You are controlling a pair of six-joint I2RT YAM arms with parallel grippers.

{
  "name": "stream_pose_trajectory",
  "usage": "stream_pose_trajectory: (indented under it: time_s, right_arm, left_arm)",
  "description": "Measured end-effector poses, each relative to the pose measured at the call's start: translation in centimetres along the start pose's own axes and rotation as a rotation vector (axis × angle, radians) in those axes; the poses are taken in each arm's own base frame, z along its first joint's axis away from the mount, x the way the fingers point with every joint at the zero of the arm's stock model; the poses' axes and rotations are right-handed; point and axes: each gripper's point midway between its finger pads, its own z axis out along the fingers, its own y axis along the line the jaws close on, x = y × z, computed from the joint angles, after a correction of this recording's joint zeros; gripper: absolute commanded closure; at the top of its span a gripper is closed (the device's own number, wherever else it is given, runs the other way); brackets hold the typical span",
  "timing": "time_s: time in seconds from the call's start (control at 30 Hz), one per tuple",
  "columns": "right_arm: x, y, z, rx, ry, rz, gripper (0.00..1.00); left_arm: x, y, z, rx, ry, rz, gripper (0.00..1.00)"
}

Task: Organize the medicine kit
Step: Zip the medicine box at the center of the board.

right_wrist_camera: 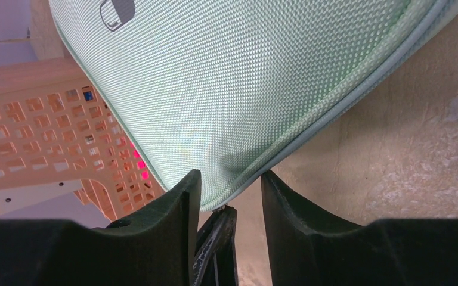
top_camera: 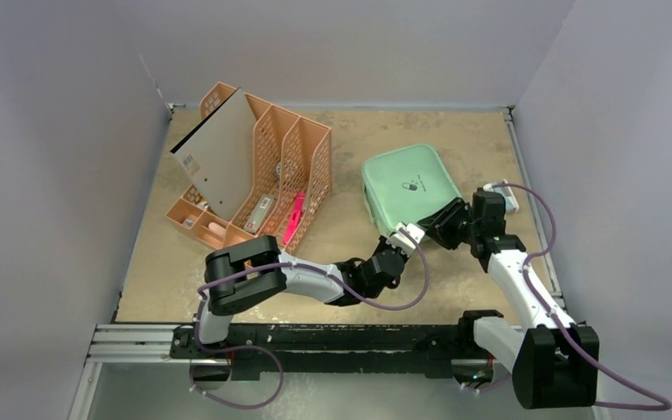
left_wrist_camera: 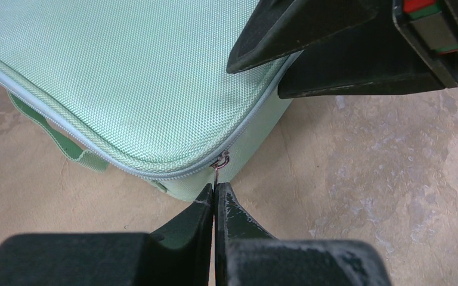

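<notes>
The mint-green medicine kit [top_camera: 407, 182] lies closed on the tan table right of centre. My left gripper [top_camera: 409, 234] is at its near corner. In the left wrist view my left gripper [left_wrist_camera: 214, 189] is shut on the small metal zipper pull [left_wrist_camera: 219, 164] hanging from the kit [left_wrist_camera: 131, 77]. My right gripper [top_camera: 444, 219] is just right of it, over the same corner. In the right wrist view my right gripper [right_wrist_camera: 229, 179] stands open, its fingers either side of the edge of the kit [right_wrist_camera: 244, 77], with the left gripper's fingers [right_wrist_camera: 217, 238] below.
An orange mesh file rack [top_camera: 267, 171] stands at the back left, holding a grey board [top_camera: 219, 157] and a pink item [top_camera: 295, 217]. A small white part of my right arm shows at the table's right edge. A green strap [left_wrist_camera: 53, 134] hangs on the kit's side.
</notes>
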Motion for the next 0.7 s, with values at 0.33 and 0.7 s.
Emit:
stream_pose_trajectory:
  time_s: [0.33,0.7]
  right_arm:
    - [0.2,-0.9,1.2,0.073,0.016,0.006,0.94]
    - [0.7,-0.9,0.7,0.079,0.042,-0.063,1.0]
  left_arm:
    - [0.0,0.4,-0.3,-0.005,0.022,-0.004,1.0]
    - [-0.2,2.7,-2.0,0.029,0.084,-0.034,1.0]
